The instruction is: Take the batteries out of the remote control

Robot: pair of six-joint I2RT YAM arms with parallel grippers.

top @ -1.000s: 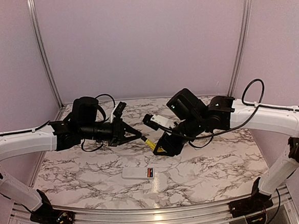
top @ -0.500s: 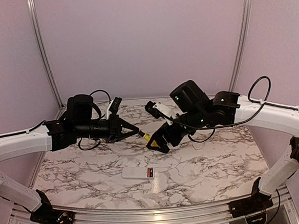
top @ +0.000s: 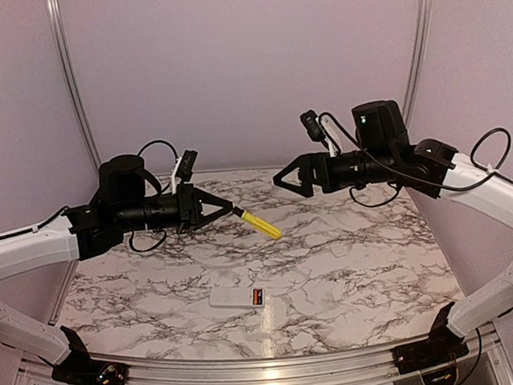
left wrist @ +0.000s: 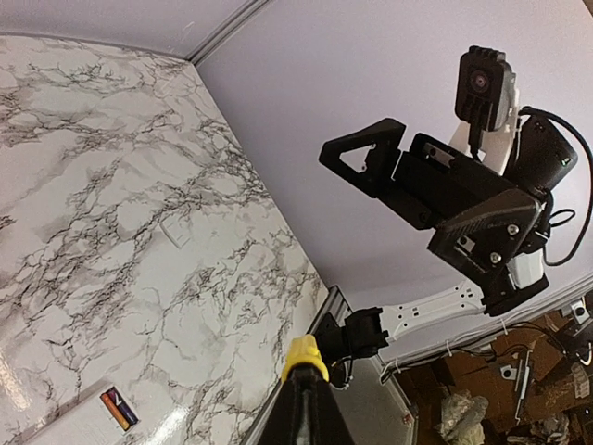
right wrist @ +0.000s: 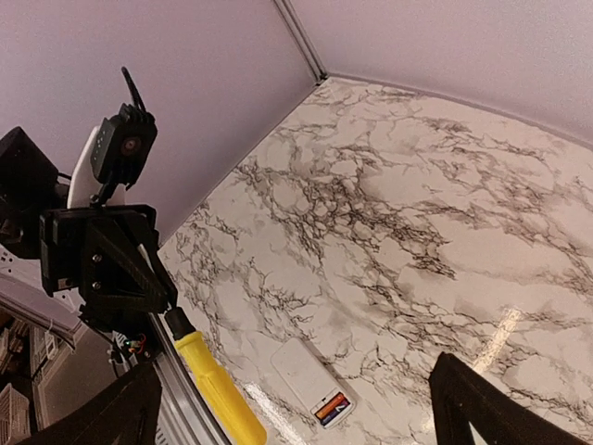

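The white remote control [top: 236, 298] lies flat near the table's front, its open bay showing the batteries [top: 258, 296] as an orange-red and a darker strip [right wrist: 332, 408]. My left gripper [top: 231, 211] hovers above the table's left half, shut on the black tip of a yellow stick [top: 261, 225] that points right and down. In the left wrist view the stick [left wrist: 304, 357] pokes out past my shut fingers [left wrist: 306, 413]. My right gripper [top: 280, 178] hangs high at the back right, open and holding nothing, well apart from the stick and the remote control [right wrist: 304, 375].
A small flat white rectangle [left wrist: 174, 230] lies on the marble at the right of the middle. Purple walls with metal corner posts [top: 71, 82] close in the back and sides. An aluminium rail [top: 269, 368] runs along the front edge.
My right gripper has let go of the yellow stick, opened wide and pulled back up to the right. The left gripper keeps the stick and has shifted slightly left.
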